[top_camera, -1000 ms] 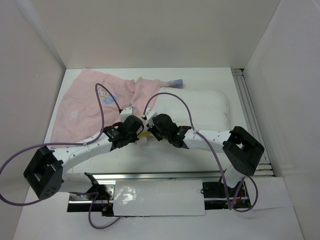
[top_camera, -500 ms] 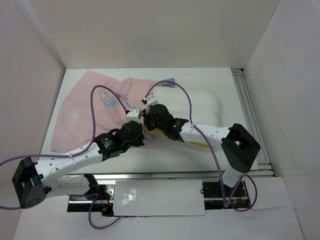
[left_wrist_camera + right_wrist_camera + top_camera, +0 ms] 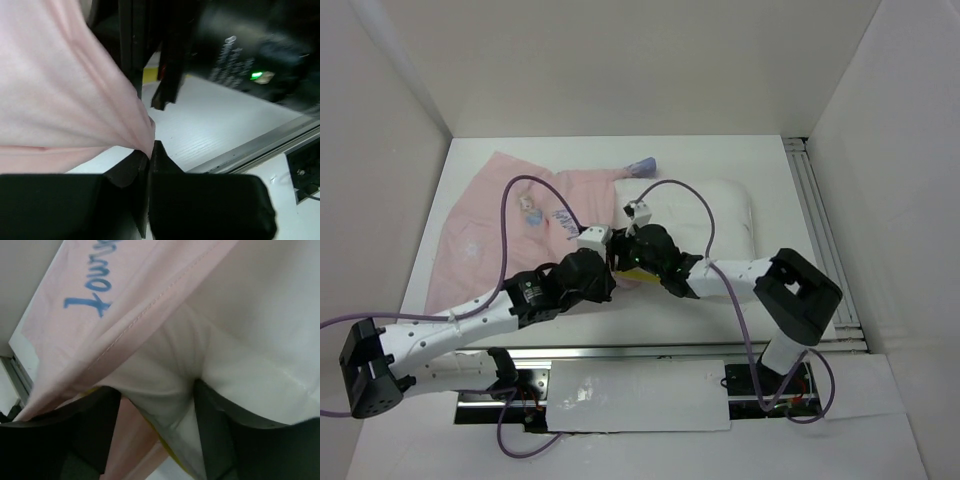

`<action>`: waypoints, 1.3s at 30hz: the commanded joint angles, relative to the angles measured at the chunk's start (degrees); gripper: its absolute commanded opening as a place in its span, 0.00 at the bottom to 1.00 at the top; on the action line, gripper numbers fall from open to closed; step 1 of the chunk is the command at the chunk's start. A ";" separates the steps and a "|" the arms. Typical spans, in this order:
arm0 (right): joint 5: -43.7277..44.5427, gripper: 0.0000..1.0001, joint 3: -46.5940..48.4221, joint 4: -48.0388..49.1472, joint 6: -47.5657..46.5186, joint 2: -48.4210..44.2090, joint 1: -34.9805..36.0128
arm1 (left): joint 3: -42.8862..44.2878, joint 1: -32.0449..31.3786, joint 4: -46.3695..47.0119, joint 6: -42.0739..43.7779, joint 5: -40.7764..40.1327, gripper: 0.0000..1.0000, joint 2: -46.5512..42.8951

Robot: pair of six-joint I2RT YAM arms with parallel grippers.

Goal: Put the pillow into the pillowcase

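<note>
The white pillow (image 3: 720, 212) lies at centre right of the table, and the pink pillowcase (image 3: 490, 232) is spread to its left. Both grippers meet at the pillow's near-left corner. My left gripper (image 3: 608, 262) (image 3: 150, 151) has its jaws nearly together, pinching a fold of the pillowcase (image 3: 60, 100) at the tips. My right gripper (image 3: 628, 250) (image 3: 155, 390) stands open, its fingers well apart. The pillow's white corner (image 3: 165, 390), with its yellow piping (image 3: 167, 447), bulges between them. The pillowcase hem (image 3: 125, 305), with blue lettering, drapes over that corner.
An aluminium rail (image 3: 817, 230) runs along the table's right side and another (image 3: 650, 352) along the near edge. White walls close in the left, back and right. The right arm's dark wrist with a green light (image 3: 257, 75) hangs close in front of the left gripper.
Both grippers moved from the near middle toward the pillow's left corner, drawing the pillowcase edge onto it. The right gripper's jaws have spread wide. The left arm has risen higher.
</note>
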 commanded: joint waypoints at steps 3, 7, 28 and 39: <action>3.57 0.84 -0.11 -8.54 -1.24 -9.00 -2.16 | 6.55 -1.89 -4.79 -3.55 -0.48 0.23 3.00; 12.61 0.91 2.79 -23.78 -1.24 -11.65 -2.68 | 9.10 -1.89 -6.54 -3.55 -2.76 0.40 3.63; -13.89 1.00 19.92 -29.43 -44.64 -3.33 -26.06 | 48.81 26.22 -14.55 11.82 -6.38 1.00 42.28; -28.22 1.00 36.36 -36.28 -59.59 13.65 -30.37 | 79.75 29.93 -14.20 21.14 -3.75 1.00 70.75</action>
